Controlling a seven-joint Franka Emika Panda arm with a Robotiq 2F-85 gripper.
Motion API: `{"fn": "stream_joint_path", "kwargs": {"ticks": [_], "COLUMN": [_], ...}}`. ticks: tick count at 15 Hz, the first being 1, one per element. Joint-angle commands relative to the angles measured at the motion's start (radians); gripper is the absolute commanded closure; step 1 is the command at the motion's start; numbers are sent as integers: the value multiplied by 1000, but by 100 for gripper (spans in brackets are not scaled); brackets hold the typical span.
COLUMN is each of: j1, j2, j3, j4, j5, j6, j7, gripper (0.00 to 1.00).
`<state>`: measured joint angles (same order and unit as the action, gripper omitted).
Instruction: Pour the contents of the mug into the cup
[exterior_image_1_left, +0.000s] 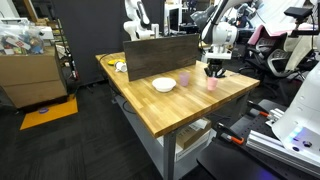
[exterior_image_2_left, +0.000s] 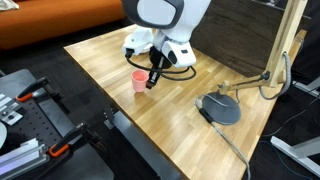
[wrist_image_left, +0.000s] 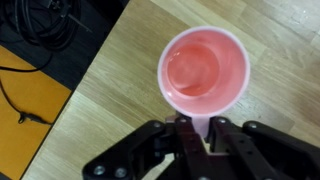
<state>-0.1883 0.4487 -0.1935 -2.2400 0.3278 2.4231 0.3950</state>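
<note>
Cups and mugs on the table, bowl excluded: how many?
2. The pink mug sits near the table edge, handle between the hand's fingers; the lilac cup stands between it and the white bowl. The board behind could hide more.

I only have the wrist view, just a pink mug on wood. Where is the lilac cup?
Observer: In an exterior view, the small pale lilac cup stands beside the small pink mug, apart from it.
Operator: Anything else nearby?
Observer: A wide white bowl sits past the cup, on the side away from the mug.
Operator: Is the mug lifted?
Observer: No, it looks to stand on the wooden table in both exterior views.
</note>
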Motion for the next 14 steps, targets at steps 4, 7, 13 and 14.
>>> {"fn": "stream_joint_path", "kwargs": {"ticks": [4, 7, 13, 14], "j1": [13, 19, 25, 29], "j2": [-27, -52, -75, -78], "j3": [-27, -41, -29, -29], "j4": [3, 14, 33, 33], "j5": [0, -4, -2, -3], "j6": [72, 114, 100, 100], "j7": [54, 99, 115, 117], "gripper": [96, 96, 85, 85]}}
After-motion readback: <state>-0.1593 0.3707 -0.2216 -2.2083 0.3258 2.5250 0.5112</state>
